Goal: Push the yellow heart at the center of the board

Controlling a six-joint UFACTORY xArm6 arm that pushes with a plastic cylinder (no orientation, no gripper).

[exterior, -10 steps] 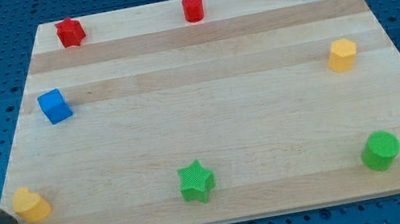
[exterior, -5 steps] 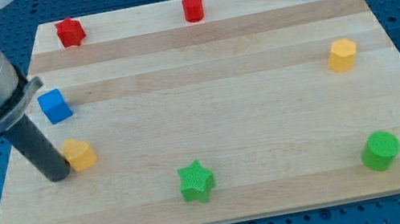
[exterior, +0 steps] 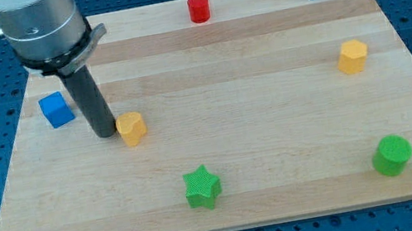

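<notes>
- While you look on, the worktop (exterior: 274,121) carries every block.
- Your arm (exterior: 40,26) stands nearly upright at the view's upper left; it has no tool to open or close.
- My tip (exterior: 105,134) touches the yellow heart (exterior: 132,129), left of centre.

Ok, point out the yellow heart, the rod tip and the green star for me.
Yellow heart-shaped block (exterior: 131,128), camera view, on its top face.
My tip (exterior: 105,134), camera view, the rod's very lower end, against the heart's left side.
Green star-shaped block (exterior: 201,187), camera view, centre of its top.
</notes>
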